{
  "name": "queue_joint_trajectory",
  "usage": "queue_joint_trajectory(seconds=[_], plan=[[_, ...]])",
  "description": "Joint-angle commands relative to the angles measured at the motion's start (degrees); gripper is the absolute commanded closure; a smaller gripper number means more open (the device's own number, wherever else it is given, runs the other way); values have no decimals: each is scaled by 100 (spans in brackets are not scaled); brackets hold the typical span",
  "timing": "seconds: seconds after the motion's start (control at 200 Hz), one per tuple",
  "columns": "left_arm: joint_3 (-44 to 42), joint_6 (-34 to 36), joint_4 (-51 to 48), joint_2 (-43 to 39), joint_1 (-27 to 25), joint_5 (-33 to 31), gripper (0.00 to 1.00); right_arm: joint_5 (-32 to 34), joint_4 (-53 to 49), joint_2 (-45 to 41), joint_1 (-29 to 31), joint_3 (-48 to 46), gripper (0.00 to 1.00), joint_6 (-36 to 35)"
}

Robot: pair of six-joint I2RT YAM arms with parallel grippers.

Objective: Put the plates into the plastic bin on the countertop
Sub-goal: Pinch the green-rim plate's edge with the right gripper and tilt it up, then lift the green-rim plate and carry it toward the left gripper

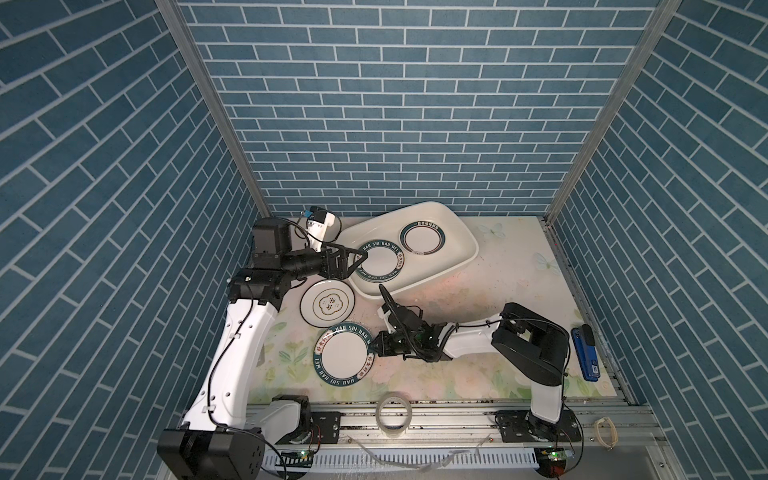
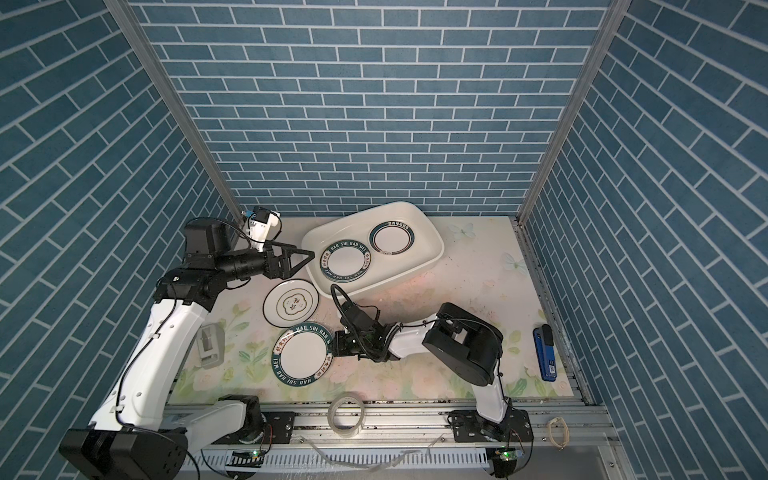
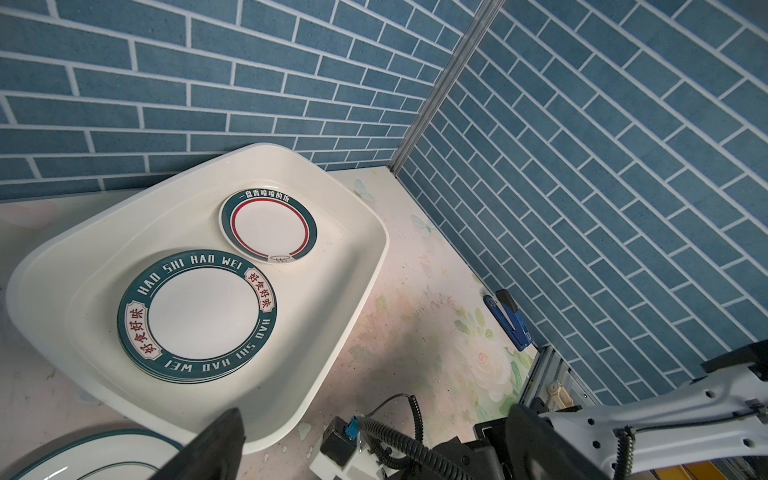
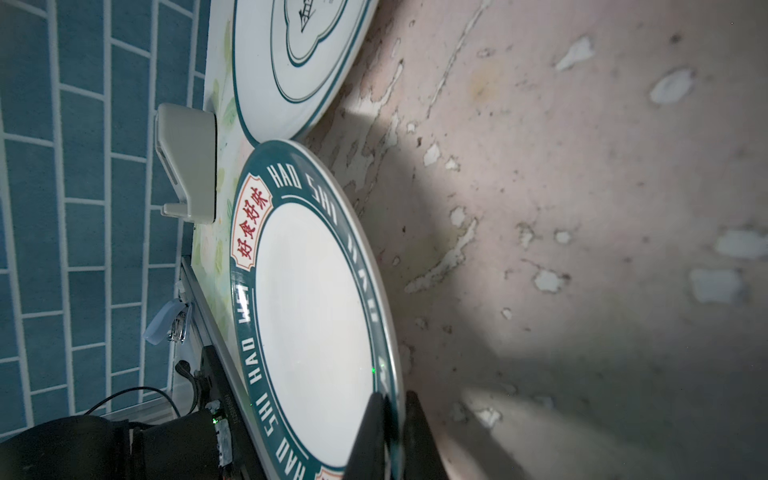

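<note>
Right end effector (image 4: 392, 419) clamped on lettered plate (image 1: 344, 353) rim near surface (image 1: 478, 365) front edge, an edge grip likely for lifting. Left end effector (image 1: 354, 262) gaped wide, empty, beside bin (image 1: 467, 249) rim.

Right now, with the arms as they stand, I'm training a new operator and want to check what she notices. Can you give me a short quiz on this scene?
1. Which plate does the right gripper pinch by its rim? A the lettered plate on the countertop; B the emblem plate; C none, it is empty.
2. True or false: the left gripper holds a plate.
3. Fill in: the red-ringed plate lies inside the ____.
Key: 1 A. 2 False, it is open and empty. 3 The plastic bin.
</note>
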Motion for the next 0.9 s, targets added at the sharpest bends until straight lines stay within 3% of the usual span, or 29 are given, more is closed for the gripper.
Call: queue_joint_trajectory(seconds=[0.0,0.525,0.895], plan=[[-4,-30,90,-82,30,131,0,158,-248,-64,-8,-231,98,-145],[292,124,-188,-70,30,36,1,159,181,-638,-6,-555,100,-338],[658,402,-608,-25,74,-571,1,172,134,-1114,-18,-601,100,-561]])
